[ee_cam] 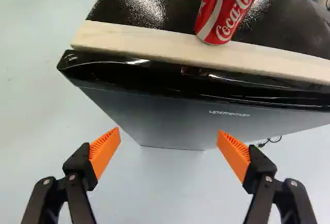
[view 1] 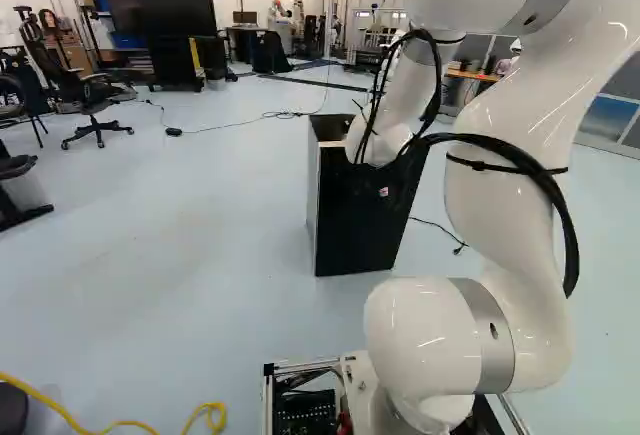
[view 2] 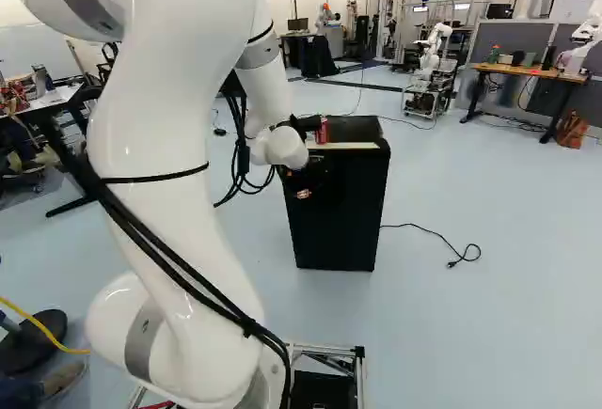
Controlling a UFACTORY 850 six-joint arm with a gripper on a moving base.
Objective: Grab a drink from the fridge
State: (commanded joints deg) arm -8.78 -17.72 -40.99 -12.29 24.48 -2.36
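Beyond the arm, in the right base view, my gripper [view 2: 306, 183] is dark against the black fridge [view 2: 343, 212]. The wrist view shows the gripper [ee_cam: 169, 149] open, its orange pads wide apart with nothing between them, in front of the fridge door [ee_cam: 170, 110]. That door looks closed. A red drink can [ee_cam: 227, 10] stands on the fridge top by its front edge, on or against a pale wooden strip [ee_cam: 154, 44], ahead of the fingers. In the right base view the can [view 2: 323, 131] shows beside the wrist. The inside of the fridge is hidden.
A cable [view 2: 433, 237] lies on the floor beside the fridge. Farther off are an office chair [view 1: 92, 105], a large screen [view 1: 160, 2], a wooden-topped table [view 2: 527, 71] and another robot [view 2: 433, 47]. A yellow cable [view 1: 120, 423] lies near the base.
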